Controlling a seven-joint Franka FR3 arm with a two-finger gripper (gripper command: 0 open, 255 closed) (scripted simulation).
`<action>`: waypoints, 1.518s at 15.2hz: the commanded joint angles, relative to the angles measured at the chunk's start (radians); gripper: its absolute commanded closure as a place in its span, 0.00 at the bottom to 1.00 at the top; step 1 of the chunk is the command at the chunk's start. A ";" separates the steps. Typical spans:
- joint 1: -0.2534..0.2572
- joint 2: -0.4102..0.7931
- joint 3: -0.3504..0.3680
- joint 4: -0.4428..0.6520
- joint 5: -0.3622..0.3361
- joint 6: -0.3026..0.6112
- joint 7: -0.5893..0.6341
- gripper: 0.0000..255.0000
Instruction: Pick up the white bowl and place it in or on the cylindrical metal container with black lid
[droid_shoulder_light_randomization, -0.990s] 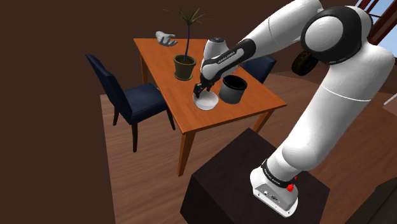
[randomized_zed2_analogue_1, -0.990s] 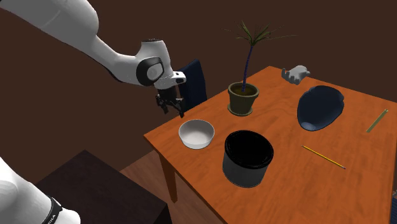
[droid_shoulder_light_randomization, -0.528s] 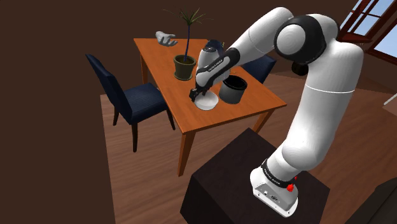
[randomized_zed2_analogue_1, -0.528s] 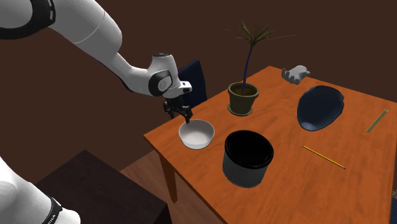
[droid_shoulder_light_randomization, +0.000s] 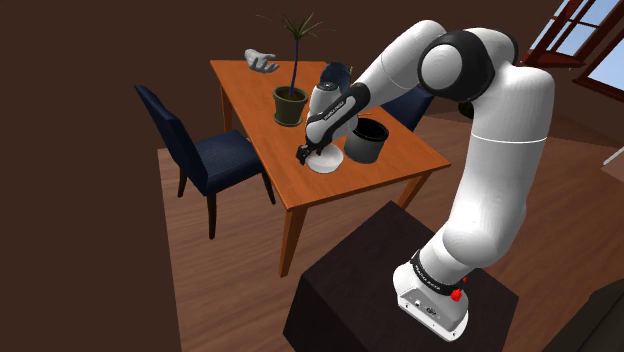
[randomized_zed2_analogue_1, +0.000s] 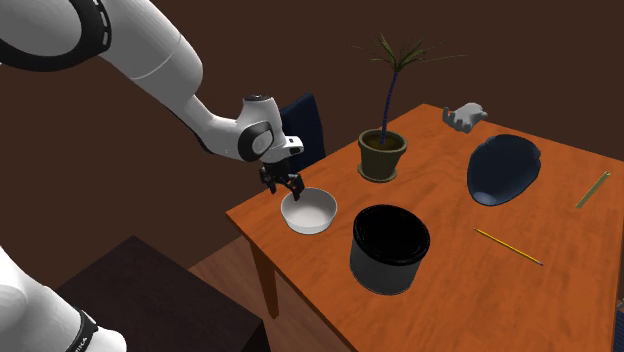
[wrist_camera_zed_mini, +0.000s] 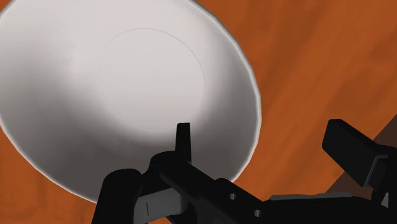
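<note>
Your claw (wrist_camera_zed_mini: 266, 135): open, empty | white bowl (wrist_camera_zed_mini: 127, 83): near rim sits between fingers (wrist_camera_zed_mini: 183, 139), one inside, one over counter (wrist_camera_zed_mini: 305, 57)

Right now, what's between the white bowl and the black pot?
Only bare table between the white bowl and the black container, in the second exterior view.

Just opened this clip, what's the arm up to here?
The Franka arm's gripper is down at the white bowl, open and straddling its rim, one finger inside and one outside. The bowl sits on the wooden table, not yet lifted, next to the dark cylindrical container.
</note>
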 joint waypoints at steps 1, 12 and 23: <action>0.000 0.001 0.000 0.000 0.000 0.001 0.000 0.00; 0.000 0.001 0.000 0.000 0.000 0.001 0.000 1.00; 0.001 -0.101 0.001 -0.002 0.003 -0.098 -0.012 1.00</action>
